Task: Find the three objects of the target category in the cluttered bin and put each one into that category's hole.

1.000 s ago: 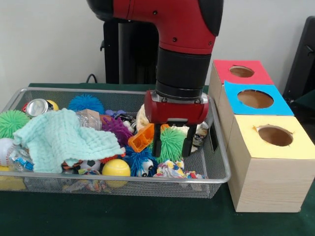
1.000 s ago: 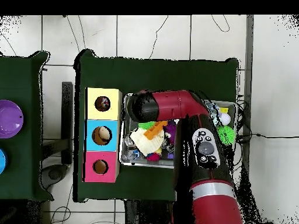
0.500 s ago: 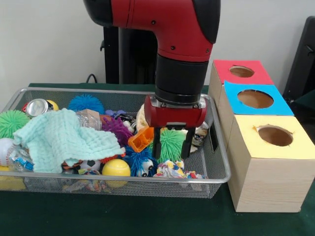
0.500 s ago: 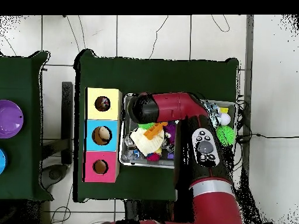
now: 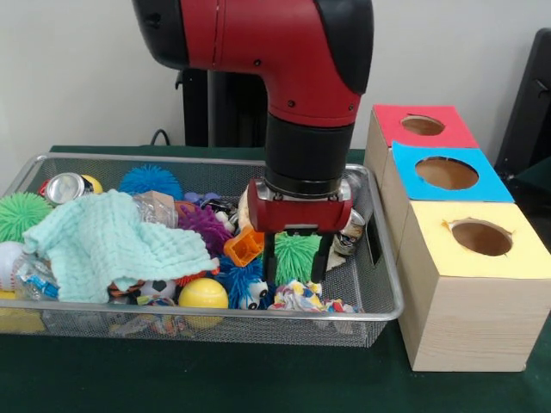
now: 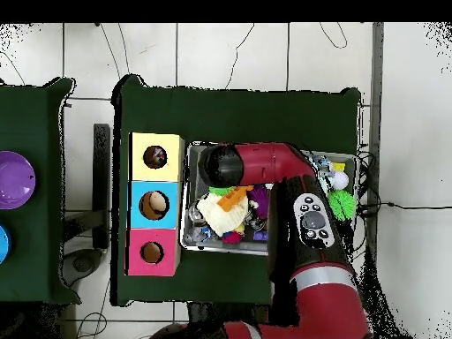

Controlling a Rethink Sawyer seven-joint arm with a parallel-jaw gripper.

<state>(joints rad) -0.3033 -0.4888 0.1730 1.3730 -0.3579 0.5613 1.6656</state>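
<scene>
A wire mesh bin (image 5: 215, 314) holds a jumble of toys. In the front view my gripper (image 5: 295, 270) hangs open at the bin's right part, its two black fingers (image 5: 269, 265) down on either side of a green spiky ball (image 5: 297, 249). An orange plastic piece (image 5: 244, 246) lies against the finger on the left in that view. Three hole boxes stand to the right of the bin: red (image 5: 422, 126), blue (image 5: 446, 172) and yellow (image 5: 480, 237). In the overhead view the red arm (image 6: 256, 163) covers the gripper, and the yellow (image 6: 156, 156), blue (image 6: 154, 205) and red (image 6: 152, 252) boxes show left of the bin.
A mint cloth (image 5: 112, 241) drapes over the bin's left half in the front view. Around it lie a yellow ball (image 5: 203, 294), a purple spiky ball (image 5: 204, 225), a blue spiky ball (image 5: 151, 179), another green spiky ball (image 5: 19, 213) and a can (image 5: 65, 186). A blue fuzzy toy (image 5: 245, 286) sits by the front wall.
My gripper has come down and shifted slightly left in the front view, so its fingers now reach deeper around the green spiky ball. The bin's contents have not visibly moved.
</scene>
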